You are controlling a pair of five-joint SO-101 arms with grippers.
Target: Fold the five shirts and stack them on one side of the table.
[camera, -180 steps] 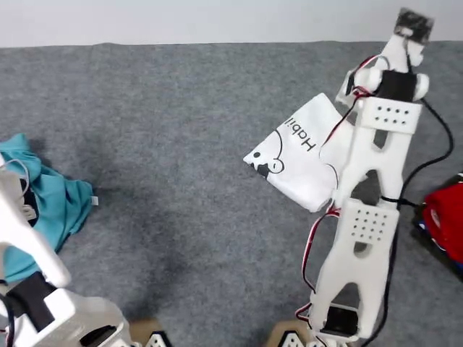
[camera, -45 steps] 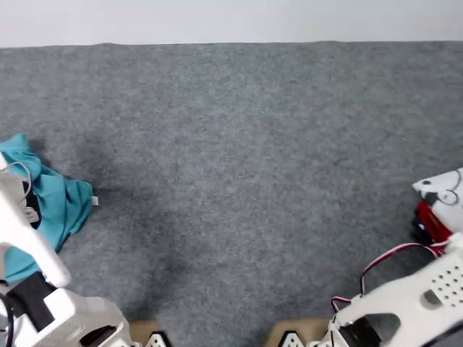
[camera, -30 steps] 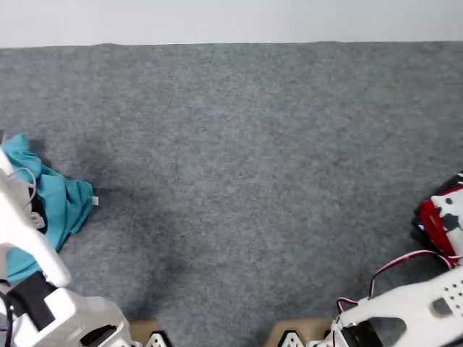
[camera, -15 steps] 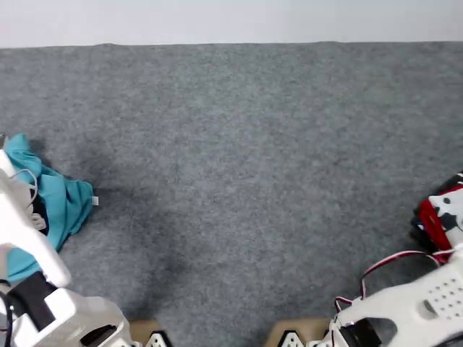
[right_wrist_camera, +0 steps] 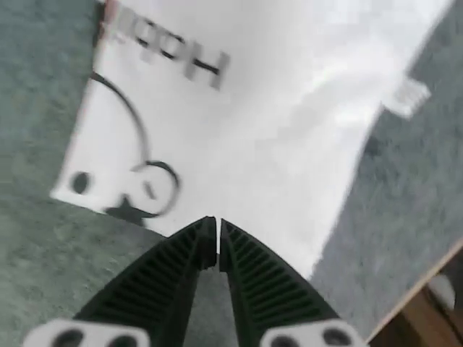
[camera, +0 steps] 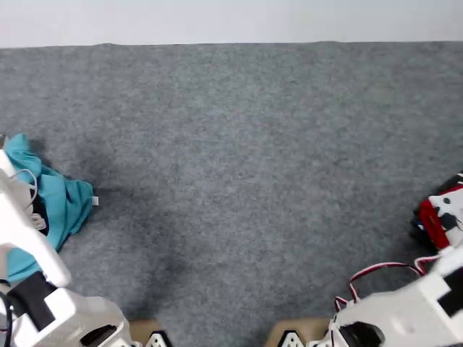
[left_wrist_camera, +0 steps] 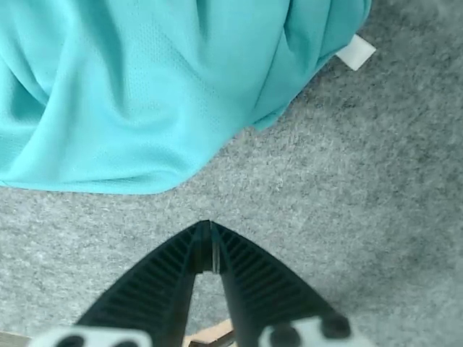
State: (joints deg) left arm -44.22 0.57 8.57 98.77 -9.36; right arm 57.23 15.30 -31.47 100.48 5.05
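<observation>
At the far left edge of the table, a teal shirt lies crumpled and unfolded on the grey felt cover, with a small white tag sticking out at its right side. The left arm stands over the near part of this shirt at the near-left corner. In its wrist view the left gripper is closed, its two black jaws pressed together with nothing between them; it hangs above bare felt just beside the edge of the teal shirt, apart from the cloth, and the tag lies on the felt next to the shirt's corner. The wide middle of the felt runs to a pale wall on the far side.

At the right edge sits a stack: a red shirt on a dark layer, with a white shirt with black print on top. The right arm lies low across the near-right corner. The right gripper is also closed and empty, its tips over the edge of the white shirt; whether they touch the cloth I cannot tell. A wooden table edge shows beside the felt
</observation>
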